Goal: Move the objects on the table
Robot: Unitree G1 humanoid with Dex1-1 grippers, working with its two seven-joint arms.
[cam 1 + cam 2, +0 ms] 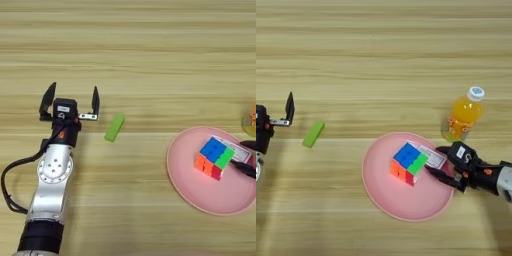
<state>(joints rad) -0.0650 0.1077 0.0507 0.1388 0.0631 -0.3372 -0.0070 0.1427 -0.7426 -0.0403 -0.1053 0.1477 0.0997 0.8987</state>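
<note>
Table [150, 60] open up top; bottle [463, 116] crowds plate [381, 192] rt side.

cube [408, 163] on pink plate [381, 192], over flat box [433, 156] | right gripper [442, 162] spread at plate's right rim | bottle [463, 114] upright behind | green bar [313, 134] left

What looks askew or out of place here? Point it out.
Only the puzzle cube: it sits tilted on the pink plate, one side propped on the flat box under it. The right hand is open at the plate's rim beside them. The juice bottle stands upright; nothing is spilled. The green bar lies flat by the open left hand.
</note>
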